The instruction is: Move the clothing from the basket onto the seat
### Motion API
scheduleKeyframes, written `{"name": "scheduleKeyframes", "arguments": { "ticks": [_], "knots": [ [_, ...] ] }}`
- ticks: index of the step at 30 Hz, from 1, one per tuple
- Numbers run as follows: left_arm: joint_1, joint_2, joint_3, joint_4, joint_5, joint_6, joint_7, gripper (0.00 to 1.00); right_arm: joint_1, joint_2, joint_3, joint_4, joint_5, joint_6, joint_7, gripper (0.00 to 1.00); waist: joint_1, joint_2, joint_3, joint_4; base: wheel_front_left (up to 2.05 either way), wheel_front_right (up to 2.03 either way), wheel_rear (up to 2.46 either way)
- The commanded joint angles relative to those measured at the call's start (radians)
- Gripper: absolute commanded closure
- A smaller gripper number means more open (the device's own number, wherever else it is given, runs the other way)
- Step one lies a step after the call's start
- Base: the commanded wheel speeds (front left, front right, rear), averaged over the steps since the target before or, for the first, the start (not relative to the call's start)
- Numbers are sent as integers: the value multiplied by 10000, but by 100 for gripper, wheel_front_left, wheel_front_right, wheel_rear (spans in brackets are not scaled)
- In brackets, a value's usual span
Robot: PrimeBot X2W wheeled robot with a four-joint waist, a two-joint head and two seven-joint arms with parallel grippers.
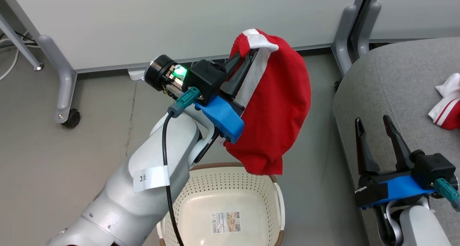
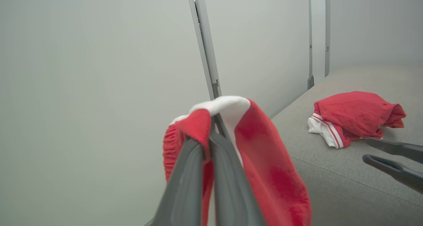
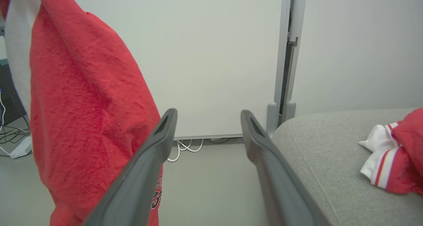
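Observation:
My left gripper (image 1: pixel 253 53) (image 2: pixel 211 127) is shut on a red garment (image 1: pixel 276 109) (image 2: pixel 264 160) (image 3: pixel 86 113) with white trim. It hangs in the air above the far rim of the cream basket (image 1: pixel 230 188), whose bare bottom shows a label. A second red garment (image 1: pixel 447 104) (image 2: pixel 353 117) (image 3: pixel 396 156) with white stripes lies crumpled on the grey seat (image 1: pixel 391 84) (image 2: pixel 330 173) (image 3: pixel 324 153) at the right. My right gripper (image 1: pixel 373 122) (image 3: pixel 208 117) stands open over the seat's near edge, nothing between its fingers (image 2: pixel 393 158).
White partition panels (image 1: pixel 179 19) on grey wheeled legs (image 1: pixel 64 91) stand behind the basket. Another partition leg (image 1: pixel 345 41) stands close to the seat's corner. Cables (image 3: pixel 185 148) lie on the grey floor (image 1: pixel 72 159) by the panels.

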Motion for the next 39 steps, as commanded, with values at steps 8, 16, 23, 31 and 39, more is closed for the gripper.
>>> {"name": "scheduleKeyframes", "arguments": {
  "ticks": [8, 16, 23, 31, 39],
  "knots": [
    [-49, 1, -19, -84, 74, -36, -50, 100, 371, 75, -91, 65, 57, 1, -38, 0, 2, -1, -390, 30, 0, 0, 0],
    [124, 12, -40, -96, 99, -51, -50, 100, 314, -7, -27, -56, -20, 1, -36, 0, 2, -1, -533, 83, 0, 0, 0],
    [180, -8, -25, -62, 125, -59, -50, 100, -233, -446, 558, -154, -84, 1, -36, 0, 2, -1, -561, 88, 0, 0, 0],
    [245, -57, -4, -57, 143, -69, -50, 100, -1092, -1079, 1798, -264, -72, 1, -38, 0, 2, -1, -532, 148, 0, 0, 0],
    [202, -168, -36, -146, 200, -67, -50, 100, -2056, -1528, 3021, -134, -83, 1, -36, 0, 2, -1, -381, 299, 0, 0, 0]
  ]
}}
